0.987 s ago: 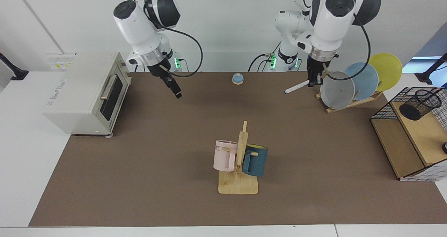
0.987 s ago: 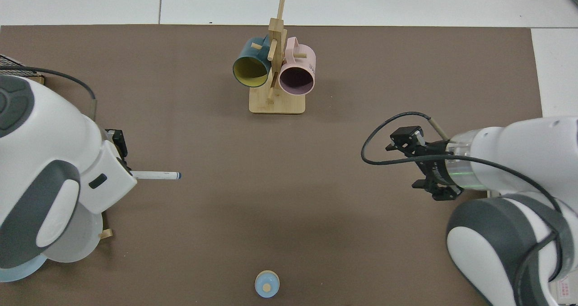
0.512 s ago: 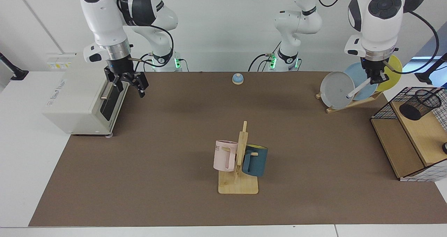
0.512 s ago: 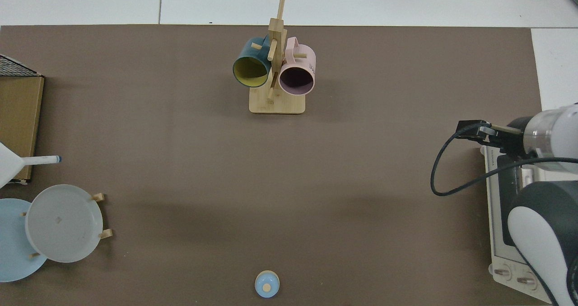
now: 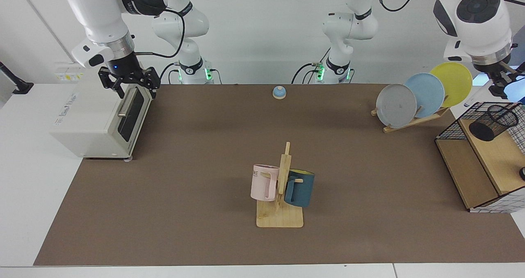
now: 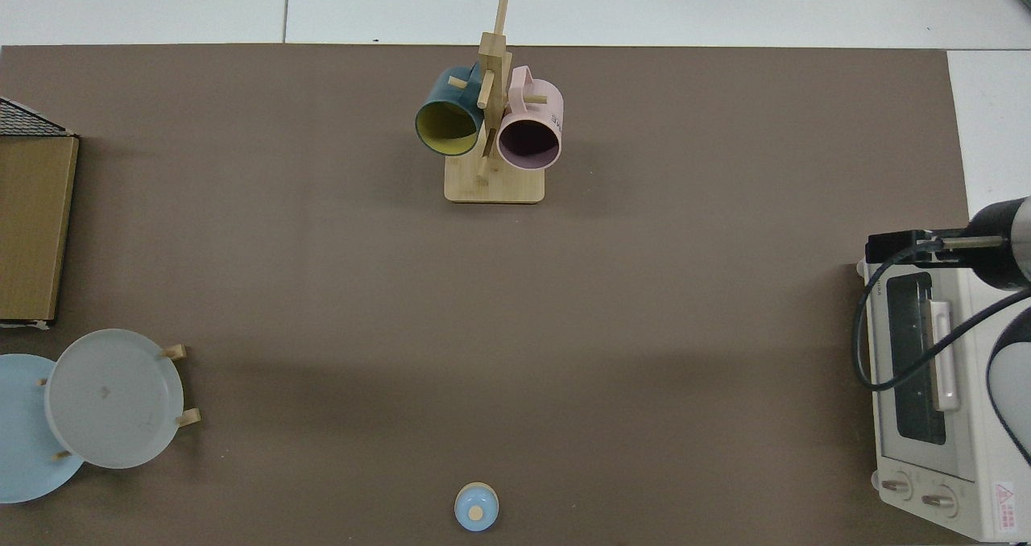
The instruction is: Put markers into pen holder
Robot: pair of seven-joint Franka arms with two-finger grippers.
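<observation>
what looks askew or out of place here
The pen holder lies tipped on the shelf, mouth sideways, not upright. The left gripper hangs near it; the right gripper, jaws open, hangs over the oven.

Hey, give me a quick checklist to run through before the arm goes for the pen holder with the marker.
1. Marker in the left tool: cannot tell; it does not show clearly.
2. Pen holder in place on the basket shelf: ok.
3. Left tool lined up over the pen holder: cannot tell; the top view misses both.
4. Left tool away from the plates: ok.
5. Right tool out of the way: ok; open, waiting over the toaster oven.
</observation>
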